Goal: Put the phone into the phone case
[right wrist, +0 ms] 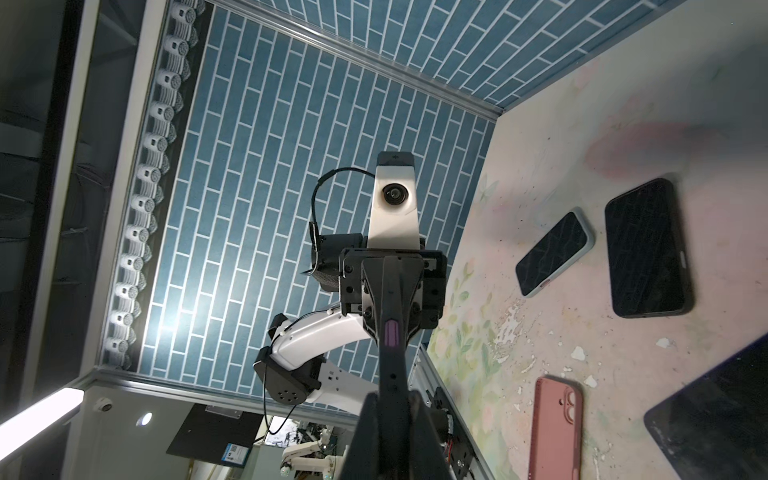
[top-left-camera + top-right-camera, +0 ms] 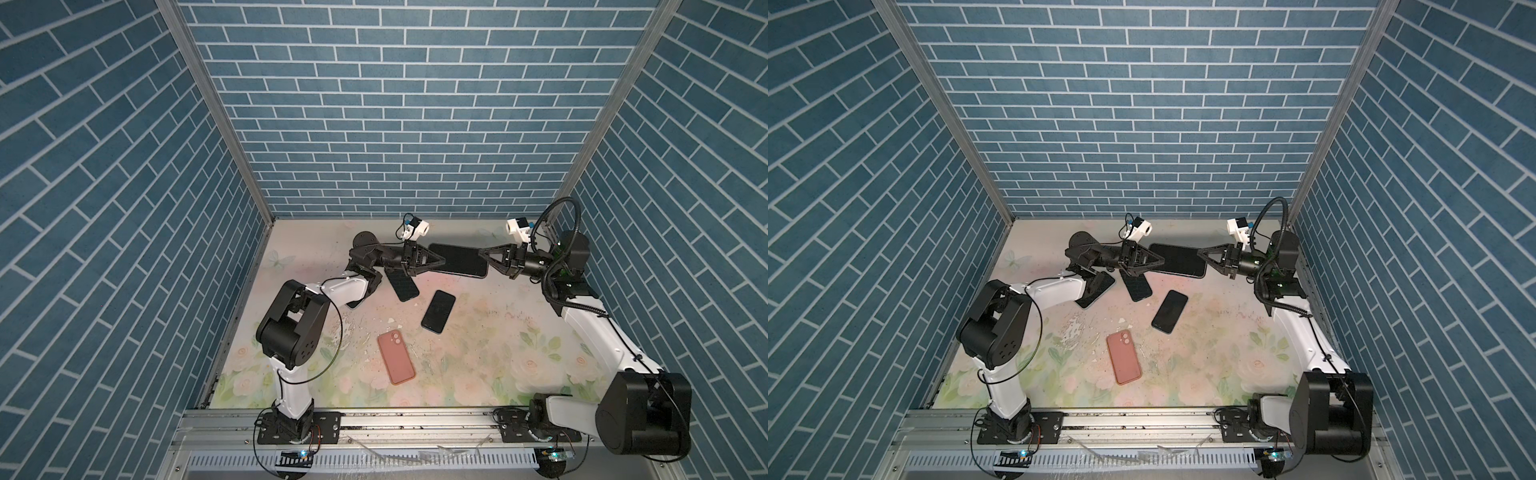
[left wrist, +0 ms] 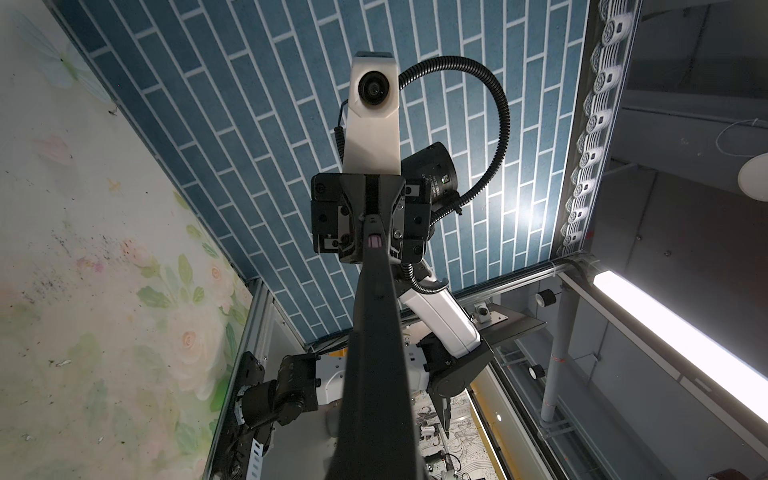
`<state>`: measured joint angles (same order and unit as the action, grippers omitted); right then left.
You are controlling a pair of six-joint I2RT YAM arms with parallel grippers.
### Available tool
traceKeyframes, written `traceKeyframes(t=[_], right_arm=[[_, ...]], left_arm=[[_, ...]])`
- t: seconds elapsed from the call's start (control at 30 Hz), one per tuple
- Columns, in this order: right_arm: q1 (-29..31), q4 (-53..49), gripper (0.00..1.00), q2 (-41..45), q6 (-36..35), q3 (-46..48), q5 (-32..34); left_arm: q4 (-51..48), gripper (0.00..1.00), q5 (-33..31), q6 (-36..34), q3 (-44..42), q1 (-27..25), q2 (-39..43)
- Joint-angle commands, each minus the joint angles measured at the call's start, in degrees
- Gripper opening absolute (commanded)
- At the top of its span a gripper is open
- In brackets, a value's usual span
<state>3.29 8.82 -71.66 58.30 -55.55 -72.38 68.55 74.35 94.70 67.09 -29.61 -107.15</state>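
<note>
A black phone-sized slab [image 2: 457, 259] [image 2: 1177, 259] hangs above the back of the table, held at both short ends. I cannot tell whether it is the phone, the phone case, or both together. My left gripper [image 2: 442, 261] [image 2: 1163, 261] is shut on its left end. My right gripper [image 2: 482, 252] [image 2: 1200, 251] is shut on its right end. In the right wrist view the right gripper's fingers [image 1: 419, 440] flank the slab's edge [image 1: 392, 374], which carries a purple button. The left wrist view shows the same edge [image 3: 374, 332] running to the right gripper.
On the floral table [image 2: 498, 353] lie a pink case [image 2: 396, 357] [image 1: 555, 428] back up, a dark phone [image 2: 438, 311], another with a blue rim [image 2: 401, 286] and one half under the left arm [image 2: 353, 303]. Blue brick walls close three sides; a metal rail [image 2: 374, 419] runs along the front.
</note>
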Motion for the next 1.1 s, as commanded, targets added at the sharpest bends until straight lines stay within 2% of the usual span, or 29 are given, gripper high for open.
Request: traceKeyframes(t=[0.0,0.03,0.13,0.23,0.37,0.6,0.9,1.07], right_arm=[[0.5,-23.9,0.01,2.0,-20.5,-4.7,4.3],[0.6,-23.7,0.05,2.1,-20.4,-4.7,4.1],[1.7,-21.2,0.28,2.9,-18.5,-3.4,3.2],[3.8,-16.4,0.39,3.9,-15.3,-1.1,1.5],[6.5,-8.6,0.37,5.8,-10.4,2.5,0.6],[6.5,6.6,0.3,7.0,-0.9,6.2,1.2],[4.1,10.9,0.36,4.9,2.2,5.3,1.3],[3.4,10.8,0.31,4.7,2.5,4.7,1.3]], left_arm=[[0.5,0.0,0.2,-2.5,1.0,0.5,2.3],[-0.4,0.0,0.0,-3.3,1.0,0.6,2.7],[-5.0,0.0,-1.4,-6.9,1.1,0.8,3.9],[-10.2,0.0,-2.7,-11.0,1.2,0.8,5.1],[-11.1,0.0,-3.5,-11.5,1.4,0.8,5.4],[-10.9,0.0,-3.3,-10.9,1.1,0.8,5.6],[-11.3,0.0,-3.5,-11.3,-0.1,0.9,6.6],[-11.3,0.0,-3.6,-11.2,-0.3,1.0,6.5]])
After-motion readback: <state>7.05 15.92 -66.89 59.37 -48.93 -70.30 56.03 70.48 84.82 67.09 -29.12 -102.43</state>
